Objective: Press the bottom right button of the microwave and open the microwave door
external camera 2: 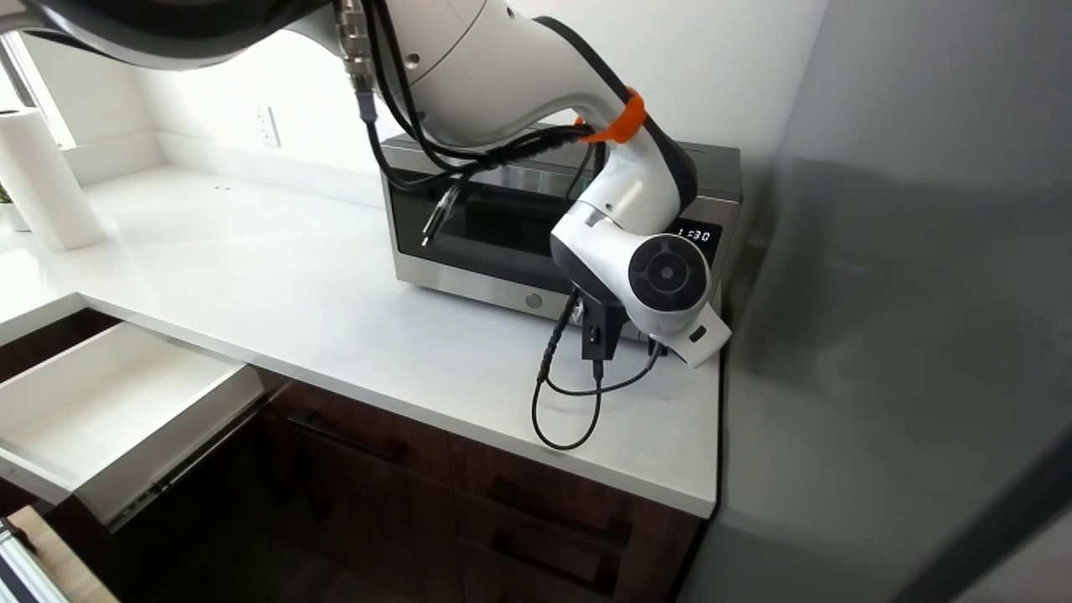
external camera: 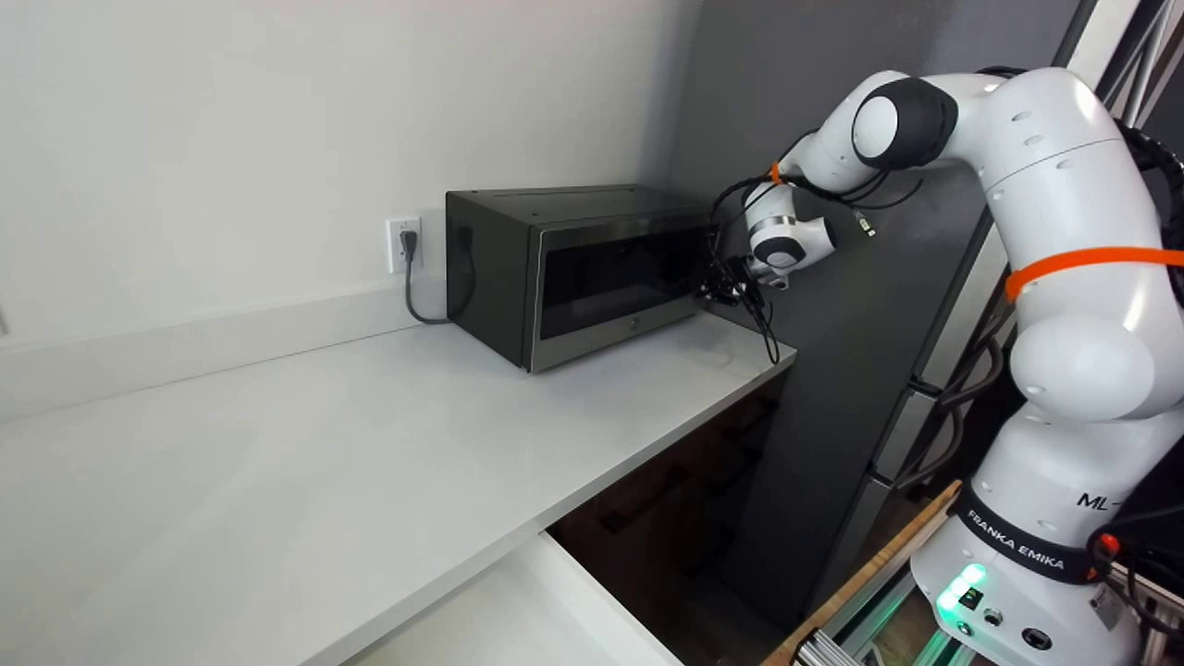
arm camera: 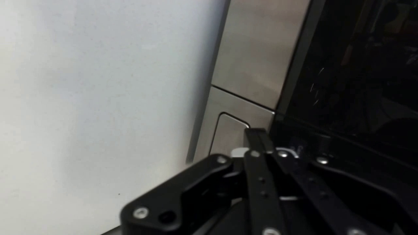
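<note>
Steel-trimmed m/wave door (external camera: 618, 282) is shut, so opening's TBD; gripper (arm camera: 259, 136), clenched w/ nothing btwn, is by the btm-R btn (arm camera: 227, 133), contact unclear, press prob. pending.

Bright light fills the desk (arm camera: 91, 107) left of the pincer (arm camera: 259, 133) in the wrist view, washing it nearly flat until a soft shadow dims its right-hand border. Screws (arm camera: 141, 212) on the pincer catch hard glints, its nearer parts look slightly soft, and to its upper right the glossy microwave door (arm camera: 359, 58) mirrors dim, murky shapes. In an exterior view the pincer merges, black on dark, with the microwave (external camera: 573, 277) behind it, while green lights (external camera: 957, 589) low to its right flare. In an exterior view the wall (external camera 2: 205, 105) well left of the pincer burns white, and shadow dims the grey panel (external camera 2: 888, 276) right of it.
</note>
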You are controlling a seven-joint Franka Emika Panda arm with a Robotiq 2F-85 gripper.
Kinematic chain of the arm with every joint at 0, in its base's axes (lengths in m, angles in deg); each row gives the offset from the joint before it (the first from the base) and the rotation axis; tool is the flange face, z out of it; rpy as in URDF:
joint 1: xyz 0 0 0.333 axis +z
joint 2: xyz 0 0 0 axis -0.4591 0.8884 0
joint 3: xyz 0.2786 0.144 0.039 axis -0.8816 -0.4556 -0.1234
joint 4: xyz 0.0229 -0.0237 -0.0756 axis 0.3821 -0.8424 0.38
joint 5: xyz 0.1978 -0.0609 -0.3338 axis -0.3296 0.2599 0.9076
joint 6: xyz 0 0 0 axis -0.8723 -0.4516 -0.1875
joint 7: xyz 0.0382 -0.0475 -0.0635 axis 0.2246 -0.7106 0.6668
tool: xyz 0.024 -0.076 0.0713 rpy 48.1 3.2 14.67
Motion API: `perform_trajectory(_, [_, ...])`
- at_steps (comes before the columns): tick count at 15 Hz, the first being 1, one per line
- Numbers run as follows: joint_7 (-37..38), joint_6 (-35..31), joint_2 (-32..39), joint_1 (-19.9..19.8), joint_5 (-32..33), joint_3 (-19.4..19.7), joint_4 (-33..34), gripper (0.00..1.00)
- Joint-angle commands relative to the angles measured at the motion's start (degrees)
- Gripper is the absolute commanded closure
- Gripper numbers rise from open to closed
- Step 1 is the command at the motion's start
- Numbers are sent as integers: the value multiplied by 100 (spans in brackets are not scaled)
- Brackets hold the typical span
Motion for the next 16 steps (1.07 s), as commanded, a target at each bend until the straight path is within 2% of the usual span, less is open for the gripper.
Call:
perform_trajectory(1, [564,-209,-254,14,445,-3,-294,100])
perform_trajectory(6, [1288,-191,-147,-123,1007,-45,-201,100])
perform_trajectory(10, [1494,-143,22,-92,895,64,21,100])
perform_trajectory(11, [1641,-226,66,-198,1023,-66,74,100])
perform_trajectory(14, [1864,-215,235,-263,1072,-135,246,100])
perform_trajectory(16, [1886,-153,401,-204,899,-45,436,100])
